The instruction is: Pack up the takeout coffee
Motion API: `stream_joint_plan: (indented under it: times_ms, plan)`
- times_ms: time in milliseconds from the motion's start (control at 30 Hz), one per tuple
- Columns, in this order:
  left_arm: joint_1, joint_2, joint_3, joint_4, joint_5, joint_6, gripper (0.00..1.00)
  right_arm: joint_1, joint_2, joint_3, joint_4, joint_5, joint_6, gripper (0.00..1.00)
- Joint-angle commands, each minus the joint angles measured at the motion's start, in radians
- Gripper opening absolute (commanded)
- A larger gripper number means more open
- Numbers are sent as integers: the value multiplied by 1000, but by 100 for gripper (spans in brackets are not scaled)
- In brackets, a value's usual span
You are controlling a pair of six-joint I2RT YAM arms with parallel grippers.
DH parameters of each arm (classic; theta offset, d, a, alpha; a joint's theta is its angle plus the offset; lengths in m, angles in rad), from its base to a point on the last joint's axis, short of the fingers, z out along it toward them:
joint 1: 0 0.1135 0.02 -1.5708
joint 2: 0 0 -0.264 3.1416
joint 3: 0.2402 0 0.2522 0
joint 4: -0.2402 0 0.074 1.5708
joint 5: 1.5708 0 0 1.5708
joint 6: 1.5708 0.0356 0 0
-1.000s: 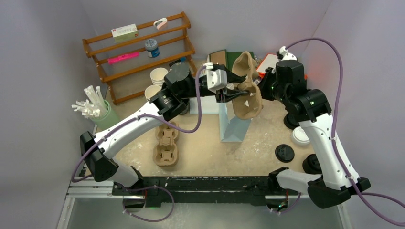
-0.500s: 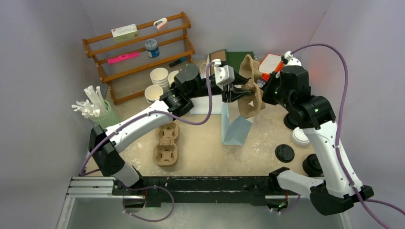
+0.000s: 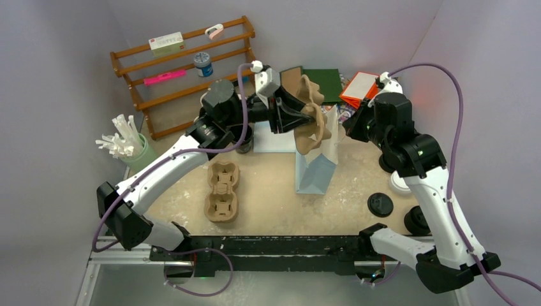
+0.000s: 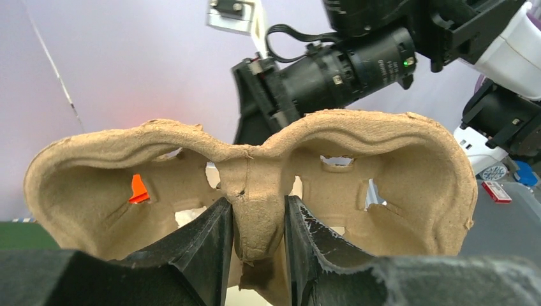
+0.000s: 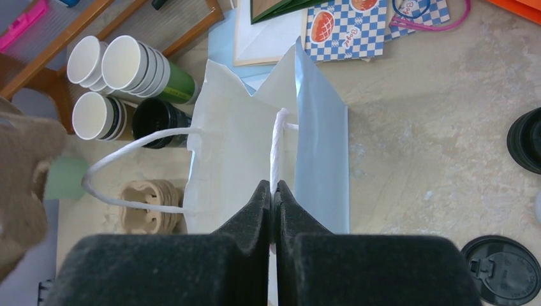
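Empty cups stand untouched; left jaws clamp the pulp carrier (image 4: 255,185); right jaws pinch the bag handle (image 5: 275,137).

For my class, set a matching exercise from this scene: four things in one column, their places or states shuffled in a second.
1 raised cup carrier
2 bag handle
3 straws
4 black lid

a flat on the table
b pinched by the right fingers
c standing in the green holder
d clamped by the left fingers

Pairs: 1-d, 2-b, 3-c, 4-a
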Motion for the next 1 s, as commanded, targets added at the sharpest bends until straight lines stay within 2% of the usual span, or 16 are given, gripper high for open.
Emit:
stream_joint_plan:
  times_ms: [0,133,333,633,833,967]
  plan:
    - [49,5,4,1,109,-104,33,-2,-8,-7,49,26,-26,0]
    - [49,55,66,-37,188,-127,33,-2,-5,-4,50,26,-27,0]
    - [49,79,80,200,252,-280,33,-2,-7,-15,52,15,-19,0]
    - [42,104,115,360,257,-423,33,-2,-7,-18,54,11,-16,0]
    - [-3,111,101,233,286,-326,31,-2,-6,-22,59,6,-11,0]
    - [-4,121,73,195,293,-317,32,-2,-4,-23,63,3,-10,0]
